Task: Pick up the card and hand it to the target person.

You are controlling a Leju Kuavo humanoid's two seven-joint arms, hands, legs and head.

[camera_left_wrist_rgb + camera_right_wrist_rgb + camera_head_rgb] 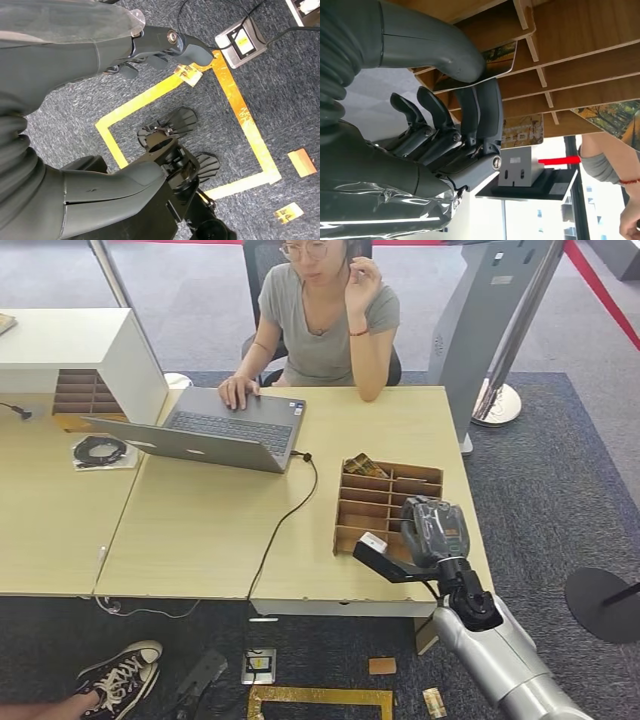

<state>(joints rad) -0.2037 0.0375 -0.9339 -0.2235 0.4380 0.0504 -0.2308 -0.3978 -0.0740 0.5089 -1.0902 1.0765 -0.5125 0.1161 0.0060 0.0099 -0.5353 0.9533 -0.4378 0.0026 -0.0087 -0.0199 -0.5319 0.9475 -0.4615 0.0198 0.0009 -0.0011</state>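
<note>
- Head view: the right robot hand (432, 530) is positioned over the near end of the wooden card organizer (389, 502) on the desk (211, 530). The grasp itself is masked by the hand's back. A further card (365, 464) lies in the far compartment. The person (324, 310) is seated opposite, well apart from the hand; handover is judged not yet begun.
- Left wrist view: the left robot hand (162, 50) hangs above the carpet, fingers loosely apart, nothing held.
- Right wrist view: a card (491, 62) is pinched between thumb and fingers at a slot of the organizer. Whether it is fully withdrawn cannot be told; its print is largely covered.
</note>
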